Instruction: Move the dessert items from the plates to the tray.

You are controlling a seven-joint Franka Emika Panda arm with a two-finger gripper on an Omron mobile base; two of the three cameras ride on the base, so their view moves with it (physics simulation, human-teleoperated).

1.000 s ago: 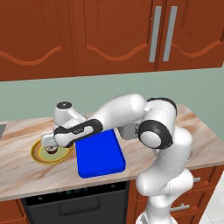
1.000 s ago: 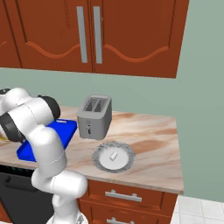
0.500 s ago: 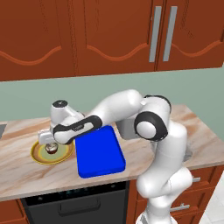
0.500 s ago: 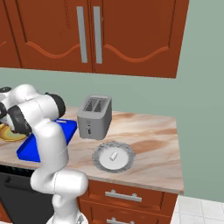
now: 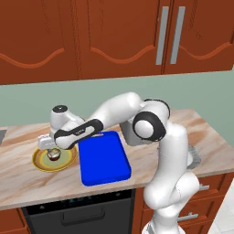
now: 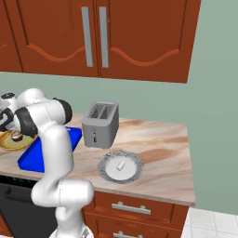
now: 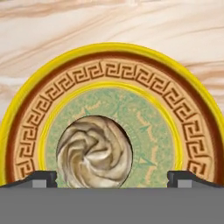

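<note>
You had the hand (image 5: 51, 147) spread wide over the cupcake (image 7: 94, 151) on the yellow plate (image 5: 41, 161) at the bench's left, just left of the blue tray (image 5: 103, 157), so centring it between the fingertips (image 7: 41, 178) before squeezing would have served you best.

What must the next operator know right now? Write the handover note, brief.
Gripper: jaws open, low over the cupcake, tips apart at either side, nothing held.
Cupcake sits on the yellow-rimmed plate, left of the blue tray.
White oblong piece lies on the grey plate, in front of the toaster.
Done: nothing is on the tray.
Left: grasp the cupcake, carry it to the tray, then fetch the white piece from the grey plate.
</note>
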